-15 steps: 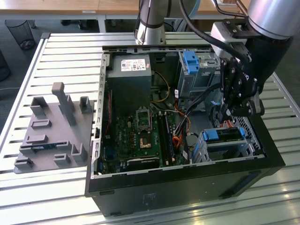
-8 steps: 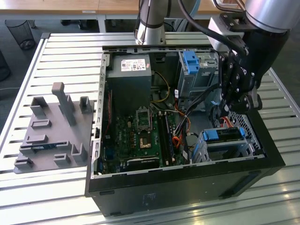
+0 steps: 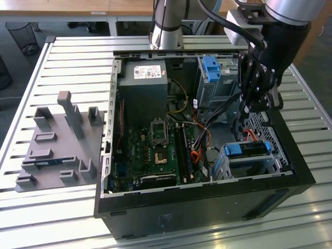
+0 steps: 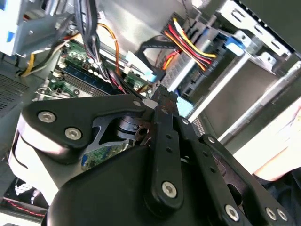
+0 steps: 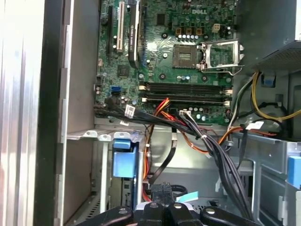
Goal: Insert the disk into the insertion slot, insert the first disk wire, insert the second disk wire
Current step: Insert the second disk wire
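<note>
Exterior view: your gripper [image 3: 251, 106] hangs just above the one disk [image 3: 248, 149], seated in the insertion slot [image 3: 222, 165], its blue edge running from the exterior view's left to right. Second wrist view: fingers [image 4: 162, 136] closed in front of one black disk wire [image 4: 163, 95]. First wrist view: disk left of the tips.
</note>
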Robot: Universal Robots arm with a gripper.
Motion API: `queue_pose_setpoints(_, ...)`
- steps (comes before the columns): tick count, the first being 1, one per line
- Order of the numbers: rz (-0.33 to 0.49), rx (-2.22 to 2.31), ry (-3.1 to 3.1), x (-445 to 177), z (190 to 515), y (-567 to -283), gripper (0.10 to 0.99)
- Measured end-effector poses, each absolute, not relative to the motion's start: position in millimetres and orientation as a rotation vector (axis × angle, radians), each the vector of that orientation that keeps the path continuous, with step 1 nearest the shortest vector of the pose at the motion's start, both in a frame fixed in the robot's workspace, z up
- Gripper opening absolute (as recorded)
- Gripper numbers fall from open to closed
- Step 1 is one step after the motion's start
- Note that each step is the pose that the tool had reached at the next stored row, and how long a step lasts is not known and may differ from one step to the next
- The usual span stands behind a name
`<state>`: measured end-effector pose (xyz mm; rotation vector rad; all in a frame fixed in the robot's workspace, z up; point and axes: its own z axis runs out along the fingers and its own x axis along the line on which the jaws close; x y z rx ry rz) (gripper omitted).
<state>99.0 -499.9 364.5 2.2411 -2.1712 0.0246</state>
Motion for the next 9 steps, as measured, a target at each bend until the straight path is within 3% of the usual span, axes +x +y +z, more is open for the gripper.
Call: queue_pose_setpoints(9, 0.026, 2.25, -2.16, 99.0, 362.7, -494.7, 0.106)
